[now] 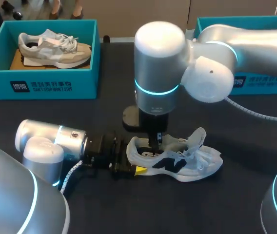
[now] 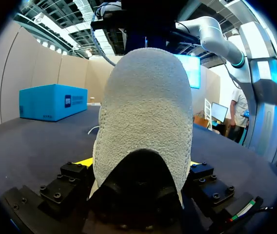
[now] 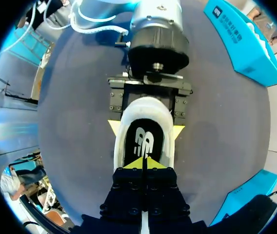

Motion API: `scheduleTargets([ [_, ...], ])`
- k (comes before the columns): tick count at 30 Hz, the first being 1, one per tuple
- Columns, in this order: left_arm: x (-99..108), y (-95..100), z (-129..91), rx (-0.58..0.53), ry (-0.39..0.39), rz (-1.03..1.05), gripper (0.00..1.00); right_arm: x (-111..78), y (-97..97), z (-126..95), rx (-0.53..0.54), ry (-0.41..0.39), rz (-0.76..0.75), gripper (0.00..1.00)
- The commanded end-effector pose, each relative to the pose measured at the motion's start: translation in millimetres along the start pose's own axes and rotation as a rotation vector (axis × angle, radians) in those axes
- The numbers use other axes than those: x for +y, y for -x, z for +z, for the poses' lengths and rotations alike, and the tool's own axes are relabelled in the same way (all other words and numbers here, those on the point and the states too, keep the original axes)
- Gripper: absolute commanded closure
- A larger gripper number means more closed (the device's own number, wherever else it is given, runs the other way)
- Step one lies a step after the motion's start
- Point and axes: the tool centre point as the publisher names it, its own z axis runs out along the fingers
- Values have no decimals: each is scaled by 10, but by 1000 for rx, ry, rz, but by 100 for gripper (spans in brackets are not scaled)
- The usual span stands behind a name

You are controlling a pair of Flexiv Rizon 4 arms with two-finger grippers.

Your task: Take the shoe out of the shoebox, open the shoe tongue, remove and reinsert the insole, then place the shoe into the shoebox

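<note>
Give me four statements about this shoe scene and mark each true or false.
1. The white knit sneaker with a dark logo lies on the black table, outside both boxes. True.
2. The left gripper holds that sneaker by its toe. False: its fingers clamp the heel.
3. The teal cardboard shoebox at the far left is empty. False: a grey-and-white sneaker lies inside.
4. The right gripper is at the white sneaker's opening, fingers together over the dark insole. True.
</note>
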Motion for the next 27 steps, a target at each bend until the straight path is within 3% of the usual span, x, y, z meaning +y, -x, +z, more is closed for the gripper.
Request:
scheduleTargets([
  [1, 66, 5, 19, 0, 3, -2, 100, -74, -21, 94, -7, 13, 6, 100],
  [17, 66, 5, 19, 0, 3, -2, 100, -437, 64, 294, -18, 7, 34, 100],
  [27, 66, 5, 19, 0, 3, -2, 100, -569, 87, 373, -19, -8, 51, 100],
])
